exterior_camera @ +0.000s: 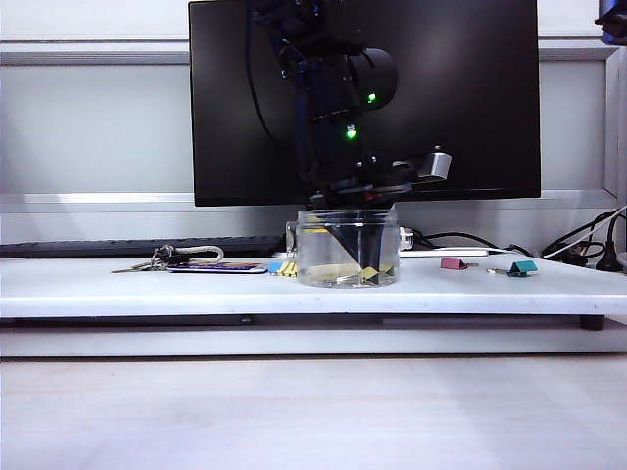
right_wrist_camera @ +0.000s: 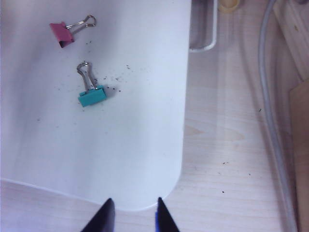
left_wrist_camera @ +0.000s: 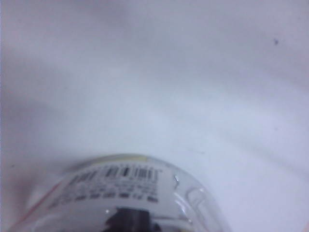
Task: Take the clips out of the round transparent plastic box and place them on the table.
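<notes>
The round transparent plastic box (exterior_camera: 348,247) stands mid-table (exterior_camera: 118,290) in the exterior view. My left arm comes down into it from above. The left gripper (exterior_camera: 364,266) has its dark fingers drawn together, tips down among yellow clips (exterior_camera: 343,273) on the box floor. Whether one is pinched I cannot tell. The blurred left wrist view shows the box wall (left_wrist_camera: 120,191) with a barcode label and the left gripper (left_wrist_camera: 128,220) behind it. A pink clip (exterior_camera: 453,263) (right_wrist_camera: 62,34) lies on the table. My right gripper (right_wrist_camera: 134,215) hangs open and empty over the table's rounded corner (right_wrist_camera: 145,193).
A teal clip (exterior_camera: 522,267) (right_wrist_camera: 92,95) lies beside the pink one. A blue clip (exterior_camera: 277,266) sits against the box's left side, with keys (exterior_camera: 162,260) further left. A black monitor (exterior_camera: 470,98) stands behind, and cables (exterior_camera: 578,245) trail at the right.
</notes>
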Controlling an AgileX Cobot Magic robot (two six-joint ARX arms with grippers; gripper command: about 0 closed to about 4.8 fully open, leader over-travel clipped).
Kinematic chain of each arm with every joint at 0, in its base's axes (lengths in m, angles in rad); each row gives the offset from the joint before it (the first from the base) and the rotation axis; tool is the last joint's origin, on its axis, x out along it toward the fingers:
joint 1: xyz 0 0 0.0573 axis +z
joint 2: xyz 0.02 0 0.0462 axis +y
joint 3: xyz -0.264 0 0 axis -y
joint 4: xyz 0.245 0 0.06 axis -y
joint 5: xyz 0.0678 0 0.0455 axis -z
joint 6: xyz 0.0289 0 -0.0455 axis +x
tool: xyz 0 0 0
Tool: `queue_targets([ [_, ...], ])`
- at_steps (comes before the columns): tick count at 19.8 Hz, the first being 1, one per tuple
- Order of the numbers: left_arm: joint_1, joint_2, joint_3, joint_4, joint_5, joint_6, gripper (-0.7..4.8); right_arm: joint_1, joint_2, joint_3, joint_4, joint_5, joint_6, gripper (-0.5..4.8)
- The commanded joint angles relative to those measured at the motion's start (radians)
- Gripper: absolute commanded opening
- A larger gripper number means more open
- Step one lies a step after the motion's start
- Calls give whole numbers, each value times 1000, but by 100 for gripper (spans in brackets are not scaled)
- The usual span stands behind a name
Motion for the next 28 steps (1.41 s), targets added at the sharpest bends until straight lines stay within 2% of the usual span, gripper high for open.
queue_targets([
  [1, -2, 21, -12, -39, -8, -8, 19, 0, -3, 3, 18, -2, 1, 115],
  [3, -2, 14, -12, -46, -7, -18, 19, 0, -3, 3, 18, -31, 1, 115],
  [6, -3, -16, -12, -47, -7, -18, 18, 0, -3, 3, 35, -182, 0, 115],
  [8, -3, -41, -12, -47, -8, -18, 16, 0, -3, 3, 47, -236, 0, 115],
  [17, -2, -76, -10, -73, -8, -21, 17, 0, -3, 3, 39, -238, 0, 115],
  [23, 7, -67, -11, -45, -8, -24, 36, 0, -3, 3, 34, -245, 0, 116],
  [24, 12, -57, -11, -47, -8, -26, 79, 0, -3, 3, 32, -245, 0, 116],
  [27, 27, -35, -11, -60, -4, -43, 101, 0, -4, 3, 31, -245, 0, 116],
  [28, 29, -32, -11, -62, -3, -46, 142, 0, -4, 3, 31, -245, 0, 116],
])
